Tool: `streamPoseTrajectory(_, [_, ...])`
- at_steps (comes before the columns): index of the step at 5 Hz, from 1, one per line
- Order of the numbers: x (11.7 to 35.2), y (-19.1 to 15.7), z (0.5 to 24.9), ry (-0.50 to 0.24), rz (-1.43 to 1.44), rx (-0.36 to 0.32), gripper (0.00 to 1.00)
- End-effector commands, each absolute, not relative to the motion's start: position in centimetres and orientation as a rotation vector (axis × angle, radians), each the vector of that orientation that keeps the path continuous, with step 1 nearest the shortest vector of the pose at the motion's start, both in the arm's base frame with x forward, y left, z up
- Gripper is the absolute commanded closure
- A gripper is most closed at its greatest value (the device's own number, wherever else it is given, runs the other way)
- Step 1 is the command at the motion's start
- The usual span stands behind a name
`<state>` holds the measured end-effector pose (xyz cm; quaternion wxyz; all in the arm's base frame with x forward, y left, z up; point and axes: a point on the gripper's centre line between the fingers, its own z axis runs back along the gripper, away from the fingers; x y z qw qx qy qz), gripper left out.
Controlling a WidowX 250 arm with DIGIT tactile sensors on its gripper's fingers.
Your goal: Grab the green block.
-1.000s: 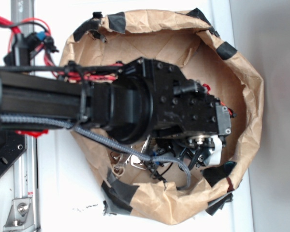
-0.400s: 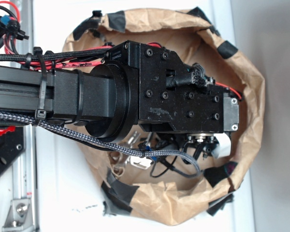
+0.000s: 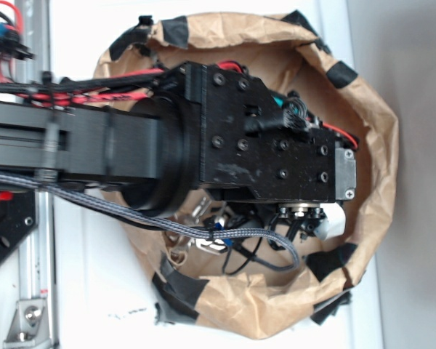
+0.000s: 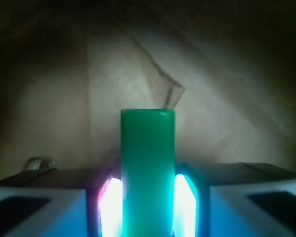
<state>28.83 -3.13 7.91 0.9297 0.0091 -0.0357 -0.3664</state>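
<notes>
End effector [image 4: 148, 197] clamped on the green block [image 4: 148, 168], one glowing pad [image 4: 112, 205] each side (wrist view). Arm [image 3: 203, 156] hangs over a brown paper bag [image 3: 370, 109] on the table [image 3: 80, 291].

Crumpled brown paper bag [image 3: 378, 138] patched with black tape [image 3: 176, 32], metal keys [image 3: 180, 251] inside, white tabletop [image 3: 94, 291]

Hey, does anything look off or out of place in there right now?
Nothing stands out. The green block sits straight between the gripper fingers, inside the creased, taped brown paper bag.
</notes>
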Motion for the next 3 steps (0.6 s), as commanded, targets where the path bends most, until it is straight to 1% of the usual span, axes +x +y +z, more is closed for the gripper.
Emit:
streamPoseTrajectory(1, [24.46, -1.65, 17.74, -0.097, -0.251, 0.065, 1.0])
streamPoseTrajectory(2, [24.41, -1.86, 18.38, -0.06, -0.004, 0.114, 1.0])
streamPoseTrajectory(3, [24.33, -1.79, 18.14, -0.061, 0.043, 0.119, 1.0])
